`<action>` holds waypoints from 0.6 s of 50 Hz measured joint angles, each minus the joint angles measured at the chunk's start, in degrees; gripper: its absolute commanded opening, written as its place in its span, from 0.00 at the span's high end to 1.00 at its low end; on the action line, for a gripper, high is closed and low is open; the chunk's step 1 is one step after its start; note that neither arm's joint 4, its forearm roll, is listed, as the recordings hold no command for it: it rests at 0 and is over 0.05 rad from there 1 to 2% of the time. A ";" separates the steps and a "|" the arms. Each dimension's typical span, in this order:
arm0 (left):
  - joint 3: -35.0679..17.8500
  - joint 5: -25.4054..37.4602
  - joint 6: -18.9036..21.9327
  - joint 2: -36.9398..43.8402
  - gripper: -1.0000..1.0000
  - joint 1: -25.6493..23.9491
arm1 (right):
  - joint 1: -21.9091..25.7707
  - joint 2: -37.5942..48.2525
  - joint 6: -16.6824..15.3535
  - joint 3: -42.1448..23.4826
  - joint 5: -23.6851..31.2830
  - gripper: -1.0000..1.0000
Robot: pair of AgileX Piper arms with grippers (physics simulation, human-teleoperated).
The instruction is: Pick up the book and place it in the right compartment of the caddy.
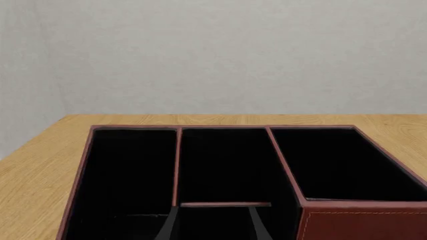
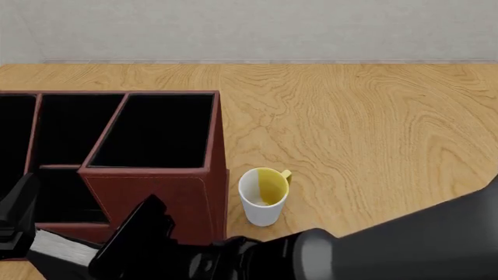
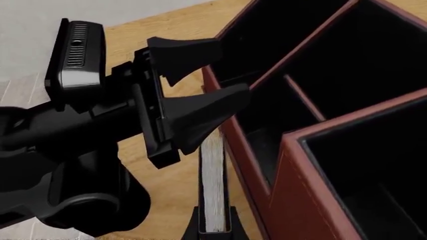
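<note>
My right gripper (image 3: pixel 215 222) is shut on the book (image 3: pixel 212 175), a black cover with white page edges held edge-on. In the front view the book (image 2: pixel 56 247) sits at the lower left, just in front of the caddy's low front, with the right gripper (image 2: pixel 97 252) around it. The reddish-brown caddy (image 2: pixel 151 192) stands at the left. Its right compartment (image 2: pixel 155 131) shows only black lining, also seen from the left wrist (image 1: pixel 347 165). My left gripper (image 3: pixel 230 70) hangs open beside the book's top, with nothing between its fingers (image 1: pixel 257 226).
A white mug (image 2: pixel 263 197) with a yellow inside stands just right of the caddy's front corner. The right arm (image 2: pixel 389 245) crosses the table's front edge from the right. Bare wooden table (image 2: pixel 365 128) stretches to the right and behind.
</note>
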 measured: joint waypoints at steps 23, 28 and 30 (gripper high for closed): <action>0.00 0.00 0.00 0.00 0.00 0.00 | 0.33 -4.44 0.11 3.51 2.36 1.00; 0.00 0.00 0.00 0.00 0.00 0.00 | 0.12 -5.83 -0.02 4.66 2.66 1.00; 0.00 0.00 0.00 0.00 0.00 0.00 | 0.03 -6.44 -0.05 5.15 2.76 1.00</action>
